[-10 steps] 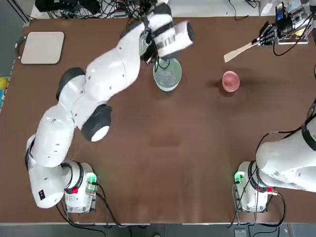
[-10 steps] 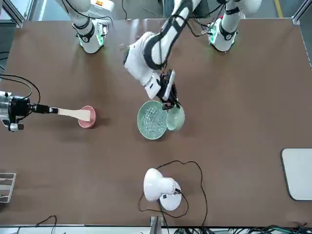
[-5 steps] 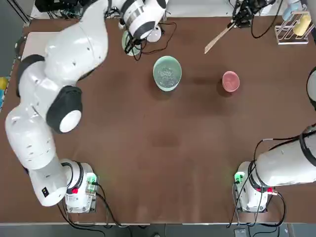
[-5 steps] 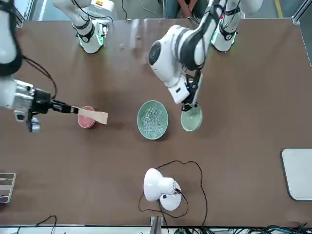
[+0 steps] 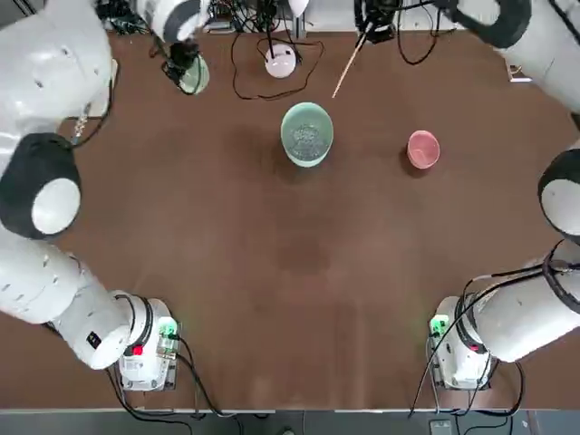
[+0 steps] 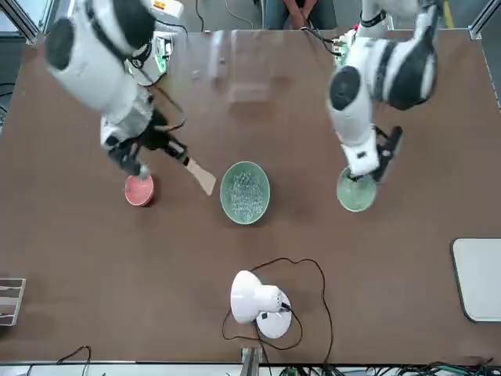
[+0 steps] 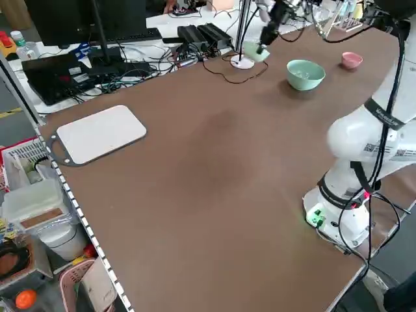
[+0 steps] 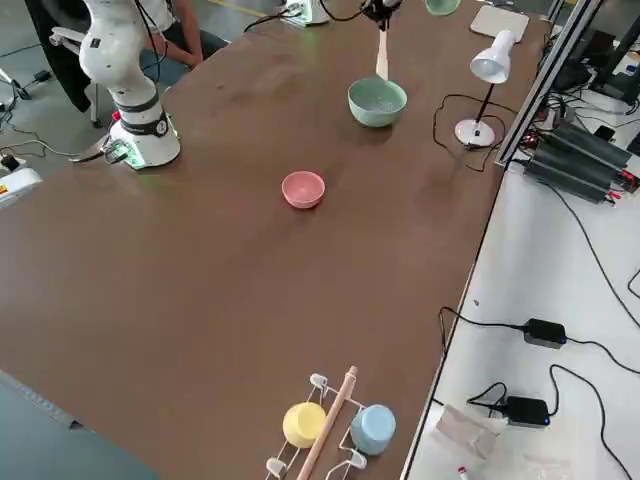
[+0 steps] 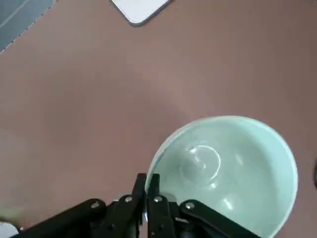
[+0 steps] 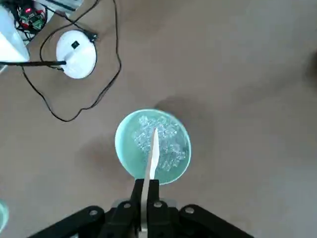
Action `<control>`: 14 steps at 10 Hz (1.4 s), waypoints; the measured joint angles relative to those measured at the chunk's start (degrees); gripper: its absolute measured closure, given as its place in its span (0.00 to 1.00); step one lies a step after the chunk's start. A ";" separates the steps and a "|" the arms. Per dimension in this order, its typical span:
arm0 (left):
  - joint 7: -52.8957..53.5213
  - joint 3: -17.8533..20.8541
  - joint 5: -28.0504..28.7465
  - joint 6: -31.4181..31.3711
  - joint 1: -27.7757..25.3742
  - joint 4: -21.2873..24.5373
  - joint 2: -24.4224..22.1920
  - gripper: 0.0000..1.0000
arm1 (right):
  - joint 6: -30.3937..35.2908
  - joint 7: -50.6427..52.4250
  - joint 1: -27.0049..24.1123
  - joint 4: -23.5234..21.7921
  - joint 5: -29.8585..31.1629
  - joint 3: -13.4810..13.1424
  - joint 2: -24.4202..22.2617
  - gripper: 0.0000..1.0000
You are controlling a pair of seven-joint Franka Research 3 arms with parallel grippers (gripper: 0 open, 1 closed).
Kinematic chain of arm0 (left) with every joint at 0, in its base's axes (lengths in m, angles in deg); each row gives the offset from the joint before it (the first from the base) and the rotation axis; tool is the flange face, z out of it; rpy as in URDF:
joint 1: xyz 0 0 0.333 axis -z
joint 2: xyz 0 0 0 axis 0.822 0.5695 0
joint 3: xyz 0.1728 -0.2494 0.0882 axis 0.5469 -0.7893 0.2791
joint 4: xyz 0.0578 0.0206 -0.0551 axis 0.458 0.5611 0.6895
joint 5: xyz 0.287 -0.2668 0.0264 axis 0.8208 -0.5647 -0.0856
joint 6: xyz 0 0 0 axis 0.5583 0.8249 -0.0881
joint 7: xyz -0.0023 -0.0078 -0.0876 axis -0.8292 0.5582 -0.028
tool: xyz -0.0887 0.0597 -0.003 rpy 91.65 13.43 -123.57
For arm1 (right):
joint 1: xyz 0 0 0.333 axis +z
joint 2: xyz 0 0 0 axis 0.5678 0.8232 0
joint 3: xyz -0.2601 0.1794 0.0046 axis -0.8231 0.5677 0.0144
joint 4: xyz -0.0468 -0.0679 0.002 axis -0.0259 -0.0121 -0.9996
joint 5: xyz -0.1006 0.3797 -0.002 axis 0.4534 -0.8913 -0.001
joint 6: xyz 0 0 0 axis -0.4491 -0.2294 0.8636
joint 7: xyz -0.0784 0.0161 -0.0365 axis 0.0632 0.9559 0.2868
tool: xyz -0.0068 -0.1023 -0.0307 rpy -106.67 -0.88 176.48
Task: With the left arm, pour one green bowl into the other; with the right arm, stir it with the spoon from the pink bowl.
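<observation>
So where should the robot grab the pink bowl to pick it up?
By its rim, coming straight down from above. The pink bowl sits upright and open on the table, with nothing in it, so its thin wall can slip between the jaws. The left hand pinches the small green bowl just that way.

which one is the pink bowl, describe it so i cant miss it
On the brown table, find the large mint-green bowl of greyish-white bits near the middle. The pink bowl sits alone toward the robot's right of it: small, empty, and the only pink one there.
</observation>
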 joint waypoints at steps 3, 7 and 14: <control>22.03 0.02 -14.35 -3.16 -11.69 2.14 -1.70 0.96 | -2.24 -8.07 6.28 0.16 4.20 -0.14 3.92 0.95; 40.13 -0.09 -20.20 -10.27 -20.78 7.24 2.70 0.96 | -7.89 -15.15 10.25 0.39 8.23 -0.26 10.82 0.95; 46.88 -0.31 -25.55 -17.85 -24.04 7.68 15.08 0.96 | -9.32 -18.01 13.66 2.40 10.40 -0.39 17.93 0.95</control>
